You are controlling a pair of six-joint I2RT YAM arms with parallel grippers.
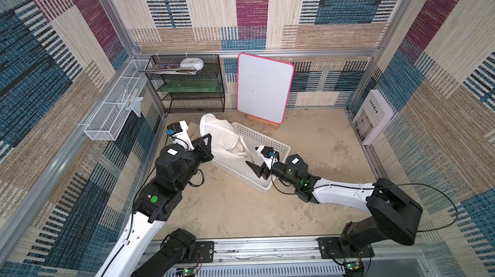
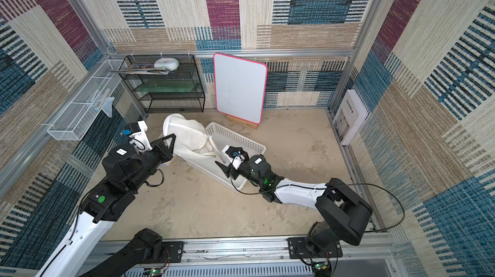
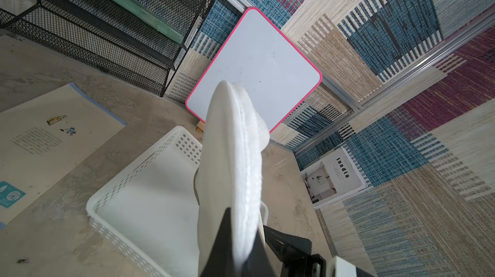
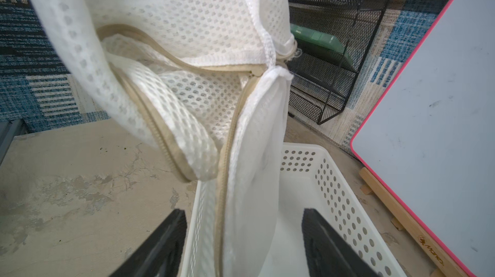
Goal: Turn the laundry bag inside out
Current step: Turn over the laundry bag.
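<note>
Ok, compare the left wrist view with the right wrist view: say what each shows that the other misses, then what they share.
Left wrist only: a printed sheet on the floor, the Inedia book against the wall, and the left gripper shut on the laundry bag.
Right wrist only: the bag's open zipper, and the right gripper, its jaws apart on either side of the hanging panel.
Both: the bag, the white basket, the pink-rimmed whiteboard and the black wire rack.

Bystanders on the scuffed tabletop (image 1: 241, 208)
A perforated white plastic basket (image 1: 270, 139) sits mid-tabletop. Behind it, a pink-edged whiteboard (image 1: 263, 88) leans at the wall beside a black mesh shelf (image 1: 192, 96) carrying a glossy white dish (image 1: 191, 63).
</note>
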